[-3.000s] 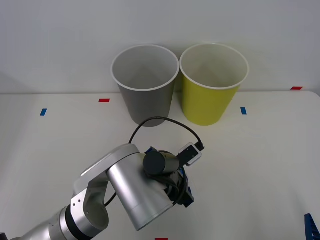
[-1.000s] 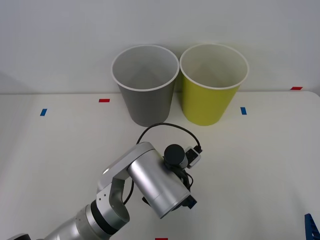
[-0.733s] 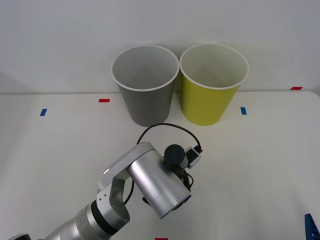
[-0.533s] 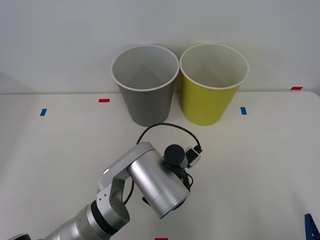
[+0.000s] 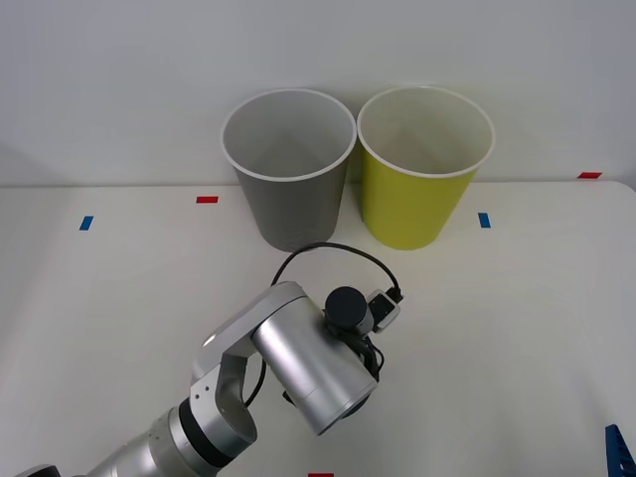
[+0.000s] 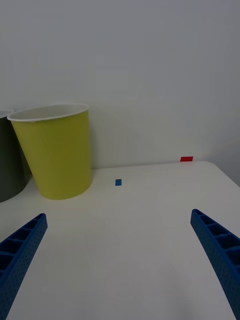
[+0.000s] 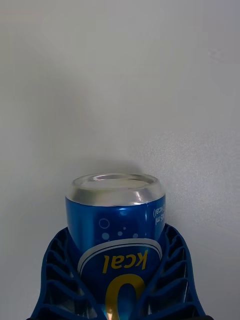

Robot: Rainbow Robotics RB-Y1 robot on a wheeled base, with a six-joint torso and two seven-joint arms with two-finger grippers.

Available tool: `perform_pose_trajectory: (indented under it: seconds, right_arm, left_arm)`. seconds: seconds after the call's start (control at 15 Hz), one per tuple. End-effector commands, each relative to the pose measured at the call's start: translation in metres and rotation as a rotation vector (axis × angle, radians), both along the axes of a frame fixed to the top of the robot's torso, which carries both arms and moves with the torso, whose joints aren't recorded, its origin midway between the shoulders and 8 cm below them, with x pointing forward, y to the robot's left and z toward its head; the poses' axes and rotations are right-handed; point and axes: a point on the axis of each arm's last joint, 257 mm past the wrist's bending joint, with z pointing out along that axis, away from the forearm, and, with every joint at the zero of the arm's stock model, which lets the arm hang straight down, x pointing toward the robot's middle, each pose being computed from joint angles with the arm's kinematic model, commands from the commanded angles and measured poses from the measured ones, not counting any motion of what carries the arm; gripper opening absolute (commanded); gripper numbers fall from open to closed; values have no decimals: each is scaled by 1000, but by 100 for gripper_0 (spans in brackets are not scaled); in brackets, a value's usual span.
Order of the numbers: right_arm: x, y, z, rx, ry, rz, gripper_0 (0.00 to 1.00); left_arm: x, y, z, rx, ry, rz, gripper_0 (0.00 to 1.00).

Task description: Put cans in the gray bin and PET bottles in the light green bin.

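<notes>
Lying between the blue ribbed fingers (image 7: 60,280) of the left gripper (image 7: 117,295), the can (image 7: 116,225) has them pinched against both its sides, its long axis running straight out from the wrist over the white table (image 5: 517,328). From there the gray bin (image 5: 290,169) stands ahead and close, the light green bin (image 5: 422,164) just beside it; the left arm is clearly nearer. The right gripper (image 6: 120,260) waits spread wide, well off to the right
</notes>
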Motion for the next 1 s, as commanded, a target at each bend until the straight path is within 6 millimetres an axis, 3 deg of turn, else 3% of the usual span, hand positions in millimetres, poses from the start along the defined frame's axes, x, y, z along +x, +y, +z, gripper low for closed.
perform_pose_trajectory:
  seconds: [0.07, 0.4, 0.67, 1.0]
  right_arm:
    - [0, 0, 0, 0, 0, 0, 100]
    - [0, 0, 0, 0, 0, 0, 100]
    - [0, 0, 0, 0, 0, 0, 100]
    - [0, 0, 0, 0, 0, 0, 100]
  left_arm:
    - [8, 5, 20, -38, -63, -11, 0]
    - [20, 22, 59, -82, -186, -37, 0]
    - [27, 42, 109, -132, -286, -42, 0]
    - [17, 56, 177, -333, -354, 22, 0]
